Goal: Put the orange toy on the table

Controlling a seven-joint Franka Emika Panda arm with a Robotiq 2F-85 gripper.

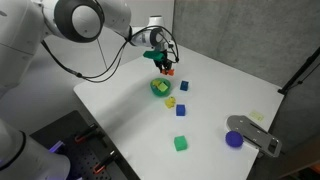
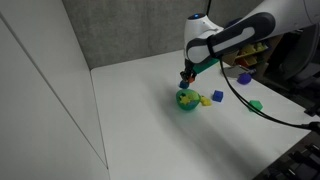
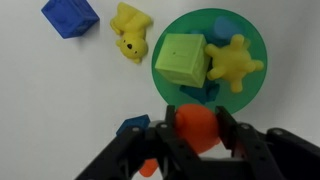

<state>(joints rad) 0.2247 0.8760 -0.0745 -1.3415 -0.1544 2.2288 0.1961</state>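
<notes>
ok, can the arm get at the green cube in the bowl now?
Probably not yet: the jaws are shut on the orange toy, so they're full. The green cube itself lies uncovered in the bowl, nothing over it.

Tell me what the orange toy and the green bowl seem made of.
Small orange toy block: likely matte plastic or rubber; uniform colour, no glare. Round green bowl: probably smooth hard plastic; even colour, clean rim.
</notes>
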